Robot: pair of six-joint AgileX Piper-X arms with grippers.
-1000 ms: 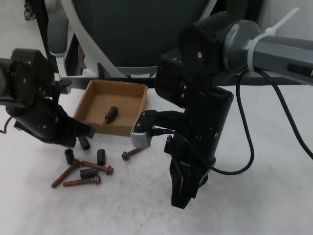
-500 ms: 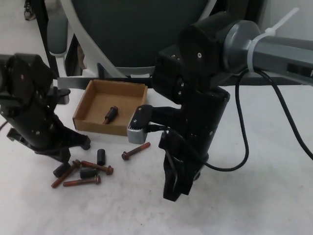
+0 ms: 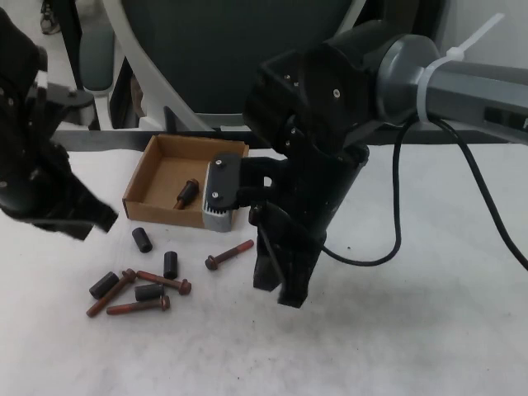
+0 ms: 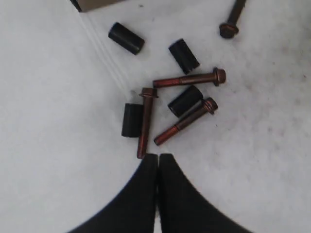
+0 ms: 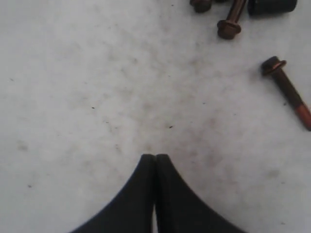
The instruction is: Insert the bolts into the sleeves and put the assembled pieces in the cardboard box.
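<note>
In the high view, the cardboard box (image 3: 157, 213) is seen at the far side of the table (image 3: 429, 330), with one assembled piece (image 3: 188, 193) lying in it. The loose bolts and sleeves are spread in front of it, between the two arms. A lone bolt (image 3: 229, 254) lies near the right gripper (image 3: 285, 290).

In the left wrist view, the left gripper (image 4: 158, 156) is held over the cluster, its fingers (image 4: 143, 194) pressed together on nothing. A nearest bolt (image 4: 146, 121) lies just ahead of the tips, its long axis running almost straight away from them. A sleeve (image 4: 131, 120) is shown touching its side, a contact left uncertain from above. The left arm is judged the nearer.

In the right wrist view, the right gripper (image 5: 155, 157) is likewise closed and empty. The lone bolt (image 5: 286, 92) lies obliquely, well apart and off to one side.
</note>
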